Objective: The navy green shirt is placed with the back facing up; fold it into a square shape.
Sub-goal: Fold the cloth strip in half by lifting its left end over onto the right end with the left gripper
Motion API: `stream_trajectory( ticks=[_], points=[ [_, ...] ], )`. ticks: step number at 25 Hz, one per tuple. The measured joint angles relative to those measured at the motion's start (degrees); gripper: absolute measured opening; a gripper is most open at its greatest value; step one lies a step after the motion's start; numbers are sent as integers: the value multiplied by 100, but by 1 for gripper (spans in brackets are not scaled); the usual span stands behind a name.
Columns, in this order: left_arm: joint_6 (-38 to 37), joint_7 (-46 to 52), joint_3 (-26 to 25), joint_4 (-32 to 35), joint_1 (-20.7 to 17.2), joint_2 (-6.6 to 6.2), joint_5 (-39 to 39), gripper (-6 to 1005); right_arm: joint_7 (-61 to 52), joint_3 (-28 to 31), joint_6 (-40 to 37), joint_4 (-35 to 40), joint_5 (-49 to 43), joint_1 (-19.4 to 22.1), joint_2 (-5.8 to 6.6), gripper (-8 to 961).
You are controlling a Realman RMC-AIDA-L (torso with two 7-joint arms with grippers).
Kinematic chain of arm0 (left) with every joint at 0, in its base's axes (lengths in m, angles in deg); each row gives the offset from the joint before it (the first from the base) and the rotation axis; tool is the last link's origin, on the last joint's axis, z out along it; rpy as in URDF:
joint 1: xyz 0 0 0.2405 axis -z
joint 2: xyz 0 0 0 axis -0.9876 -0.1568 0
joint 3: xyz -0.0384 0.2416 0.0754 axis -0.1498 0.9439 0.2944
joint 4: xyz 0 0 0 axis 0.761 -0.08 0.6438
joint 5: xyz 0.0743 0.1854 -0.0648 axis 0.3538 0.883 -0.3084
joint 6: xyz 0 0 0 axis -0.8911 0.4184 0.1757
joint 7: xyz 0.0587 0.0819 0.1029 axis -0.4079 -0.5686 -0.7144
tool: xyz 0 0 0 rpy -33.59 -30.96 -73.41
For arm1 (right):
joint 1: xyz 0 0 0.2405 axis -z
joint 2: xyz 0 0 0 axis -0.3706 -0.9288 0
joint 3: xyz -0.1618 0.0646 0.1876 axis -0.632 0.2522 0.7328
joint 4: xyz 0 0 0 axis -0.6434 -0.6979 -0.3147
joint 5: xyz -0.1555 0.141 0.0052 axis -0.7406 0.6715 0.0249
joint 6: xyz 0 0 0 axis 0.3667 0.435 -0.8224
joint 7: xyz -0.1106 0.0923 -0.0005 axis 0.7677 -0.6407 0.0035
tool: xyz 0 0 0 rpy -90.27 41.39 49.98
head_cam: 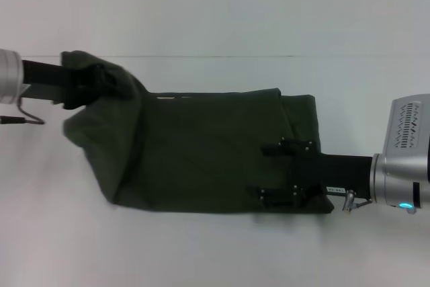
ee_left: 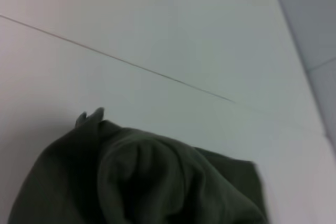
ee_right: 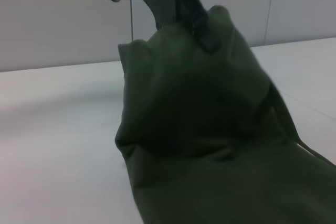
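White tabletop (head_cam: 201, 247) fills the scene, with a faint seam line running across at the far side and a pale wall behind.

Left side: my left gripper (head_cam: 91, 85) is at the far left, buried in a bunched, lifted end of the navy green shirt (head_cam: 201, 152). In the right wrist view the same gripper (ee_right: 202, 27) sits at the top of a raised hump of cloth, fingers pinched on the fabric. I read it as clamped on the shirt's left end, holding that end off the table.

Centre: the shirt lies across the middle of the table as a long band, sides already turned in, with a diagonal crease on top. Left wrist view only shows gathered cloth (ee_left: 136, 182) over bare table.

Right side: my right gripper (head_cam: 275, 173) lies low over the shirt's right end, both fingers spread wide apart, one toward the far edge, one toward the near edge. They rest on or just above the cloth; I cannot tell whether they press it. Nothing is held between them.

Judgement: the step in hand is the crosswise fold, left end being carried over toward the right. Next move calls for laying that end flat and square on the right portion, edges aligned, then releasing without dragging the layer.
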Motion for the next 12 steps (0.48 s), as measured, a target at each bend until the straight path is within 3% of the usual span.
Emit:
stream_trajectory(
  ticks=[9, 12],
  points=[
    [524, -99, -8, -519, -31, 578, -740, 126, 15, -4, -15, 5, 0, 120, 0, 916],
    [763, -362, -8, -888, -132, 725, -1379, 127, 20, 11, -50, 17, 1, 133, 2, 916]
  ],
)
